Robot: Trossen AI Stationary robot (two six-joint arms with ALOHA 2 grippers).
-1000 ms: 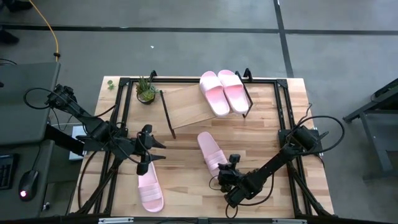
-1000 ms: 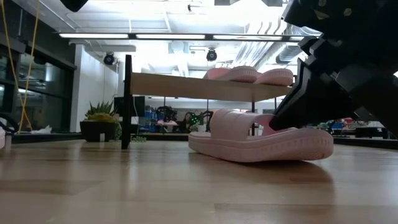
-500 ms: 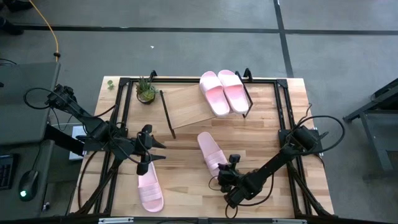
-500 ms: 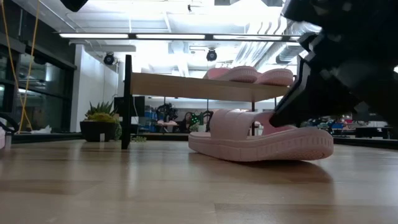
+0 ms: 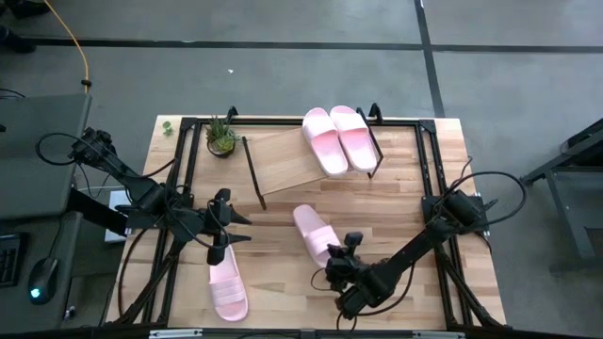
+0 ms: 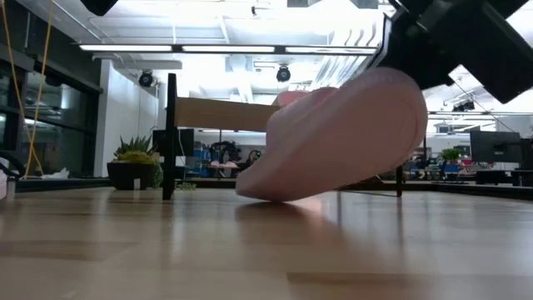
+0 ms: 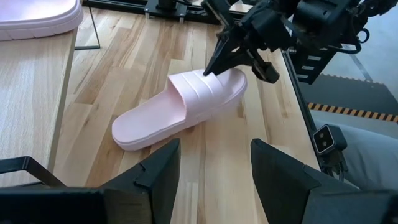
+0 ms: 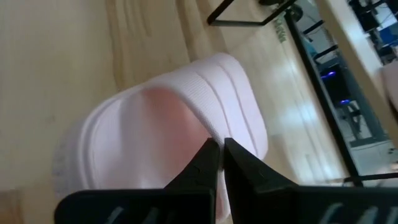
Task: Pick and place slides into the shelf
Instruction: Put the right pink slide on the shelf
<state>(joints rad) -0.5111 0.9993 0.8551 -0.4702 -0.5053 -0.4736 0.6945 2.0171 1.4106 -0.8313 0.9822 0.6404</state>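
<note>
Two pale pink slides (image 5: 325, 141) (image 5: 354, 137) lie side by side on the right part of the slanted wood shelf (image 5: 283, 162). A third slide (image 5: 314, 234) (image 7: 177, 109) is at mid-table, tilted, with my right gripper (image 5: 336, 256) (image 8: 219, 163) shut on its strap. The fourth slide (image 5: 228, 284) lies flat on its sole near the table's near-left edge. Just beyond its far end hovers my left gripper (image 5: 240, 229) (image 7: 214, 180), open and touching nothing. My right gripper pinches the wide strap (image 8: 214, 118) (image 7: 210, 76) of the third slide between its two fingers, coming slanting down from the table's near-right side. The strap end (image 6: 375, 108) is raised off the table. The far end (image 6: 250, 192) rests on the wood, so the slide tilts.
A small potted plant (image 5: 221, 137) (image 6: 133, 167) stands at the far-left corner beside the shelf. The shelf's left half is bare board (image 5: 278, 165). Black frame rails (image 5: 429, 179) run along the table's sides.
My right gripper has risen and moved slightly toward the table's left, keeping its hold on the strap. The third slide, flat on the table before, is now tipped: its near strap end is lifted, its far end stays on the wood and has slid a little leftward.
</note>
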